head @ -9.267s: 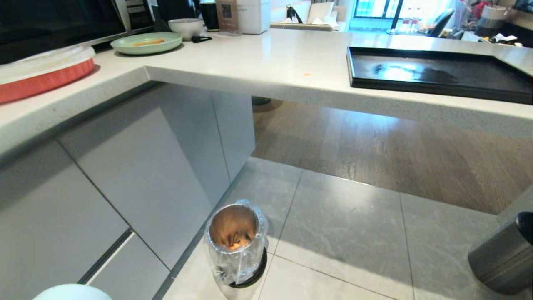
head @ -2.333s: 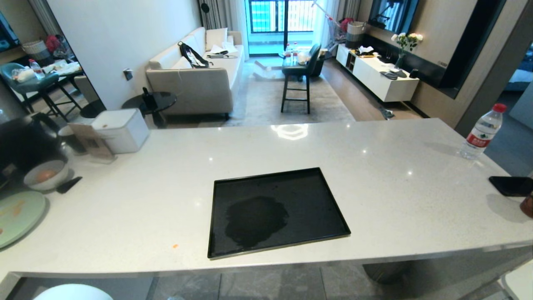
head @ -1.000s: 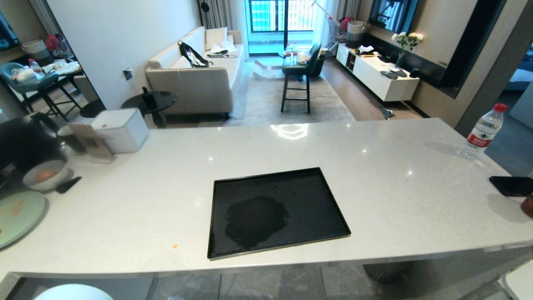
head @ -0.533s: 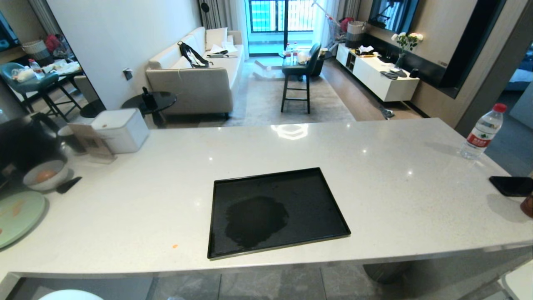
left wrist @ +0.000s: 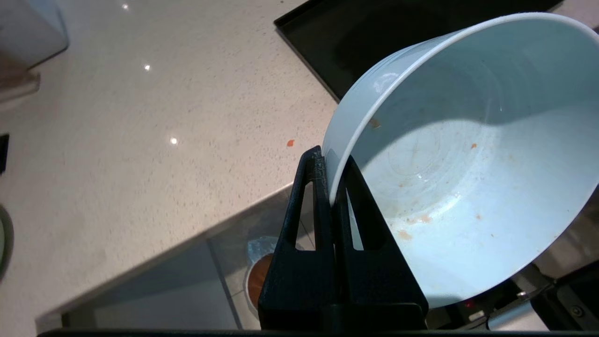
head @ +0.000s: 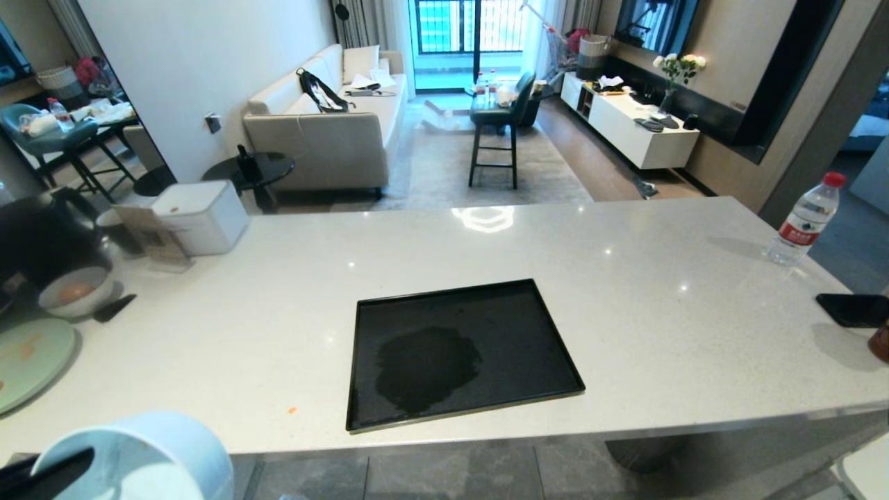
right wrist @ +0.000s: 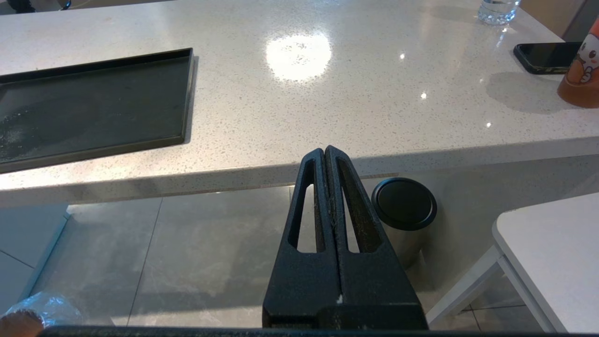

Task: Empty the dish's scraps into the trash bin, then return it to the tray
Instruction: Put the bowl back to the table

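Observation:
The dish is a pale bluish-white bowl hanging tilted at the near left, just off the counter's front edge. My left gripper is shut on its rim, one finger inside and one outside. Inside the dish there are only small orange smears; the scraps are out of view. The black tray lies bare on the counter, ahead and to the right of the dish. The trash bin stands on the floor below the counter edge, partly hidden by the gripper. My right gripper is shut on nothing, in front of the counter and higher than its top.
A pale green plate, a grey-white bowl and a white box stand at the left. A tiny orange crumb lies left of the tray. A water bottle and a phone are at the right. A dark grey cylinder stands under the counter.
The dish has risen from a sliver at the bottom left edge of the head view into plain sight, tilted, in the left gripper. Nothing on the counter has moved.

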`<state>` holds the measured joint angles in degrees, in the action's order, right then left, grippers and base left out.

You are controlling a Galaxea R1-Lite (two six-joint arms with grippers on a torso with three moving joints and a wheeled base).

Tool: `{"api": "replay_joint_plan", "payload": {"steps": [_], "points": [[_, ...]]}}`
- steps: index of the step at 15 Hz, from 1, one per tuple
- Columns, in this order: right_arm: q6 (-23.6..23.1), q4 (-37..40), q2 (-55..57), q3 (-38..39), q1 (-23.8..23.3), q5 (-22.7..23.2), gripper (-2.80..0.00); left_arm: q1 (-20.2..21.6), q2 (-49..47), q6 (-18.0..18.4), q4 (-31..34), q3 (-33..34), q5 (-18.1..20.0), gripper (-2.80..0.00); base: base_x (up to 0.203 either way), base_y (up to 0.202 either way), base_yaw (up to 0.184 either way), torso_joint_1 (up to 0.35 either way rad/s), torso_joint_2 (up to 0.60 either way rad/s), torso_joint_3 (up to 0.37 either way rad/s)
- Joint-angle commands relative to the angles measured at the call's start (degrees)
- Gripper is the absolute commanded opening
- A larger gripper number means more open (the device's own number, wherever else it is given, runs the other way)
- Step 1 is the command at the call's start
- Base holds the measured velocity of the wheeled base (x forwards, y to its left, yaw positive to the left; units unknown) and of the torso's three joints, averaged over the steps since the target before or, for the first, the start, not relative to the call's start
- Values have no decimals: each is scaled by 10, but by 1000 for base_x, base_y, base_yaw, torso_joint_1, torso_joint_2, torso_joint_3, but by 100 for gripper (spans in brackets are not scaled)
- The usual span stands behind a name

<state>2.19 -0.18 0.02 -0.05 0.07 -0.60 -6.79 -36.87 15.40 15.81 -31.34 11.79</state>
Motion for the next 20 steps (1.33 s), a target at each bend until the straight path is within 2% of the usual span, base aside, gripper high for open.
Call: {"api": "replay_joint_plan", "payload": {"steps": [1, 4, 8, 15, 20], "points": [[0, 0, 0, 0, 0, 0, -280, -44, -161, 27, 1, -67, 1, -280, 0, 0, 0, 0, 0, 0], [0, 0, 0, 0, 0, 0, -280, -108, -290, 76, 0, -143, -12, -280, 0, 0, 0, 0, 0, 0], [0, 0, 0, 0, 0, 0, -280, -171, -449, 103, -1, -239, -40, -280, 0, 0, 0, 0, 0, 0], [0, 0, 0, 0, 0, 0, -280, -228, -704, 133, -2, -429, -78, -280, 0, 0, 0, 0, 0, 0], [0, 0, 0, 0, 0, 0, -280, -250, -854, 180, -1, -594, -84, -280, 0, 0, 0, 0, 0, 0]]}}
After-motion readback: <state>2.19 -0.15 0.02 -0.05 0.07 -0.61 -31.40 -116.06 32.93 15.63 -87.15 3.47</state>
